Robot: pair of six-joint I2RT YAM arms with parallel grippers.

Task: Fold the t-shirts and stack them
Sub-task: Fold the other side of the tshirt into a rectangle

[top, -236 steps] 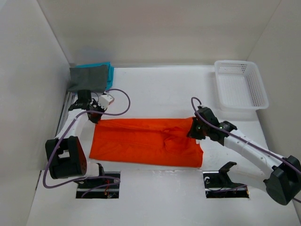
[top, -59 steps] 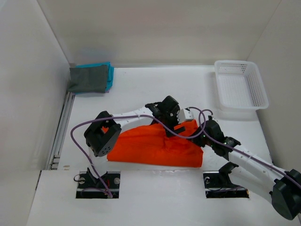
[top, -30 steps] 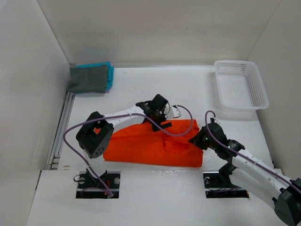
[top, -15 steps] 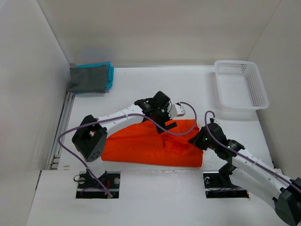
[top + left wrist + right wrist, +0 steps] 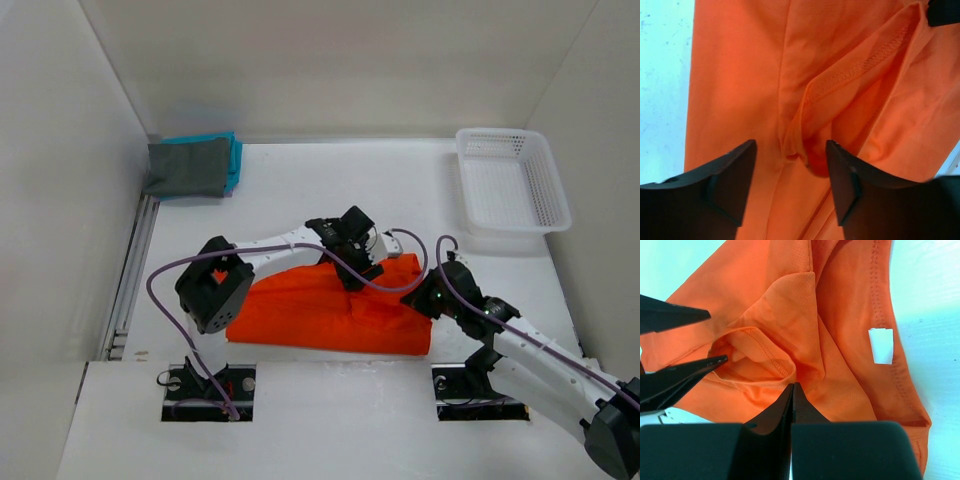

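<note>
Near the front of the table [image 5: 330, 190] lies the orange t-shirt [image 5: 330, 312], right between the two arms. It is folded into a long strip, but it is not neat yet. Its right end is bumpy, with a sleeve and some loose folds bunched up. The left gripper [image 5: 790, 165] has reached across and hangs low over that bumpy part. Its two fingers are apart, with a little ridge of orange cloth sitting in the gap between them. The right gripper [image 5: 792, 400] is at the right end of the shirt. Its fingers are pressed together and the tips touch the cloth, but I cannot tell if they pinch any of it. Far away, in the back left corner, the dark grey t-shirt [image 5: 185, 168] sits folded on top of the teal t-shirt [image 5: 232, 150]. So at least two shirts look done and stacked. I cannot see a purple one. I think the orange shirt is the last job: tidy the bumpy end, fold it smaller, then carry it over and put it on the pile.
</note>
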